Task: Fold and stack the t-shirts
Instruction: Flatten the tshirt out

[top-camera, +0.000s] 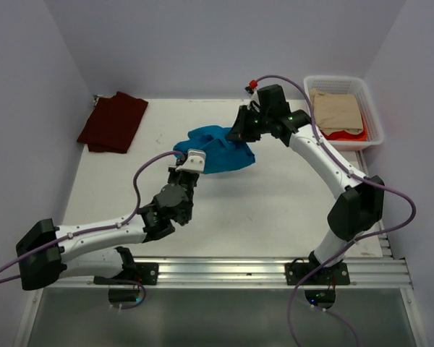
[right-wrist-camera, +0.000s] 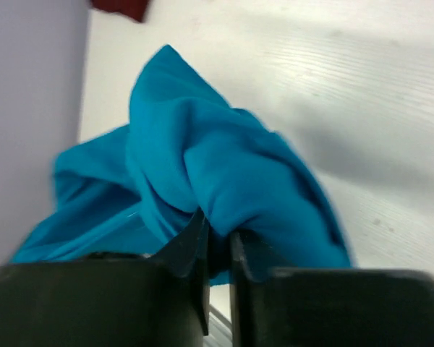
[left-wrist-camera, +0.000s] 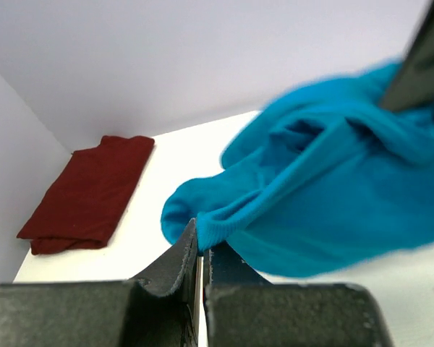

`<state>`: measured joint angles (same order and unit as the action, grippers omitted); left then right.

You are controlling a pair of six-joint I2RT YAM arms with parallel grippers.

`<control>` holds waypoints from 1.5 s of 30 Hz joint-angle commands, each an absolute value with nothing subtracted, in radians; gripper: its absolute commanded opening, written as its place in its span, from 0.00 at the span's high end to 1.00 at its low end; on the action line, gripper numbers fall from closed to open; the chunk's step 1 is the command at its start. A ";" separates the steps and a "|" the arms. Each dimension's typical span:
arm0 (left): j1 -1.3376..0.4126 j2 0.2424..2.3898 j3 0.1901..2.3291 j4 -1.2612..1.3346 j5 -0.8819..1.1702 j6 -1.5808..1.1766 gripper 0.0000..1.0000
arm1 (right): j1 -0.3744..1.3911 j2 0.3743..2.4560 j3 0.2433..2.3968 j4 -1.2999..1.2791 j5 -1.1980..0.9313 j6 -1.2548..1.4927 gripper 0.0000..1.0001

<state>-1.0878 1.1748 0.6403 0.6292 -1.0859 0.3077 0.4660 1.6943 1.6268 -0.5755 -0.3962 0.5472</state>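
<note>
Teal t-shirt point(top-camera: 213, 148) bunched, pinched by left gripper point(left-wrist-camera: 201, 249) and right gripper point(right-wrist-camera: 217, 231)
Maroon t-shirt point(top-camera: 114, 121) seemingly folded; teal unfolded, unstacked

White basket point(top-camera: 377, 116) holds tan cloth point(top-camera: 336, 108), red cloth point(top-camera: 347, 134).

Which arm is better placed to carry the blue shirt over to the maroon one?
Likely the left: the left gripper pinches the blue shirt on the side nearer the maroon shirt.
</note>
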 commanded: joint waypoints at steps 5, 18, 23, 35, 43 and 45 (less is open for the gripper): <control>-1.089 0.976 0.727 0.566 -1.137 0.408 1.00 | 0.465 1.606 1.516 -0.752 0.064 0.534 0.18; -1.089 0.907 0.850 0.473 -1.080 0.454 1.00 | 0.471 1.463 1.232 -0.494 -0.189 0.473 0.15; -1.092 0.882 0.922 0.351 -1.054 0.368 1.00 | 0.474 1.618 1.266 -0.352 -0.405 0.538 0.39; -1.095 0.897 1.144 0.282 -0.992 0.432 1.00 | 0.649 1.810 1.187 -0.089 -0.546 0.706 0.65; -1.095 0.870 1.129 0.279 -1.000 0.402 1.00 | 0.825 1.905 1.193 -0.106 -0.425 0.732 0.49; -1.095 0.864 1.129 0.275 -1.002 0.396 1.00 | 0.860 1.925 1.181 -0.107 -0.387 0.742 0.46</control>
<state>-1.0889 0.8871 1.1114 0.2665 -1.0195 0.4046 0.8371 1.9144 1.1881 -0.1337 -0.4572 0.7116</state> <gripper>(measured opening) 0.019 0.533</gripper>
